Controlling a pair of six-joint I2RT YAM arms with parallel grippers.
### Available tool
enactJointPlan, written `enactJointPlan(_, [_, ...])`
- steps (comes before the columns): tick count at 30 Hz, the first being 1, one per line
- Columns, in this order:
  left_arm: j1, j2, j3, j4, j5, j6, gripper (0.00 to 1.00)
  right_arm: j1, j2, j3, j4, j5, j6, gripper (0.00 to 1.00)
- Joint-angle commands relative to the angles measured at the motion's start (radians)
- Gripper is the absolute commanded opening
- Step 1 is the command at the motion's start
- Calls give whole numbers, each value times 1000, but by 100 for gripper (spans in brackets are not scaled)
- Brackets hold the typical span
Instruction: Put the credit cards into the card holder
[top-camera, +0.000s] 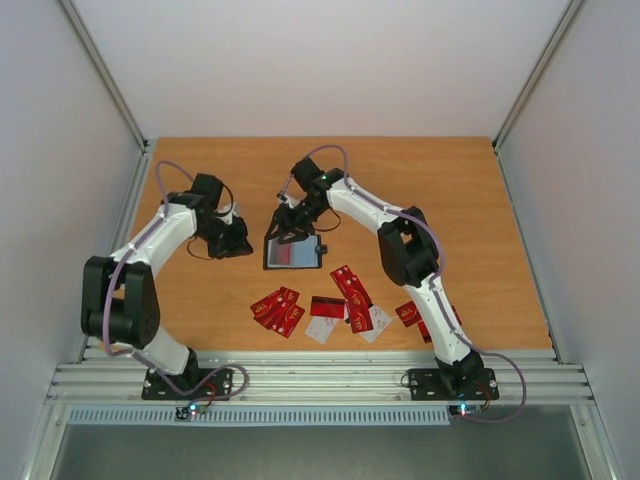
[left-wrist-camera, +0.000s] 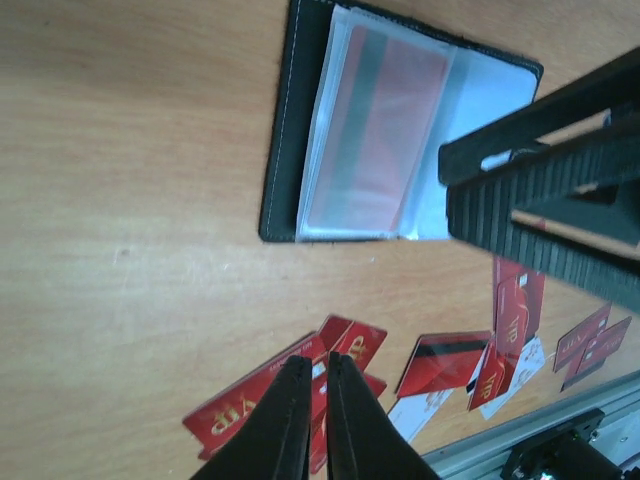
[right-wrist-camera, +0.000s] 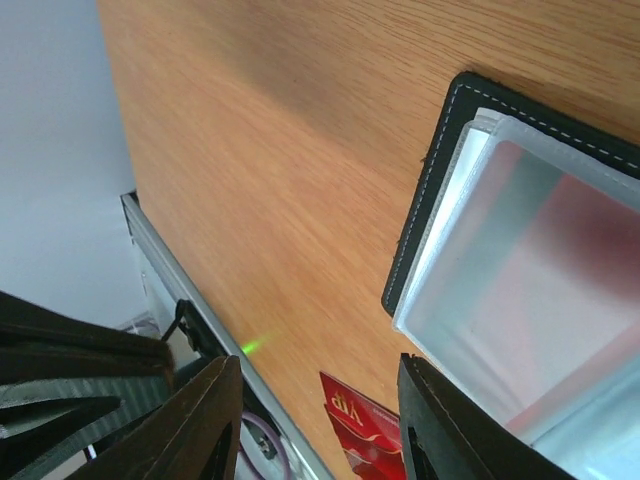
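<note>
Right tool (top-camera: 289, 233) spread over top-left edge of open card holder (top-camera: 294, 252); left tool (left-wrist-camera: 315, 362) pressed together, just left; credit cards (top-camera: 330, 308) scattered below on bench (top-camera: 450, 200)

Far half of surface (top-camera: 440, 180) open, free passage. Right tool (top-camera: 286, 233) hangs over card holder (top-camera: 293, 253), blocking its far-left corner. Left tool (top-camera: 233, 243) near holder's left side. Credit cards (top-camera: 330, 305) scattered along near strip.
</note>
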Motion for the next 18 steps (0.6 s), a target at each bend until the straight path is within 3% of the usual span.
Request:
enactJointPlan(1, [6, -113, -47, -60, -40, -16, 10, 6, -80, 9, -81, 33, -94, 44])
enactJointPlan(10, [-14, -281, -142, -157, -46, 30, 31, 4, -431, -422, 23, 176, -110, 46])
enactJointPlan(14, [-92, -293, -145, -129, -8, 83, 41, -3, -599, -648, 90, 240, -51, 48])
enactJointPlan(18, [-218, -219, -114, -60, 45, 102, 43, -12, -749, -851, 107, 332, 48, 50])
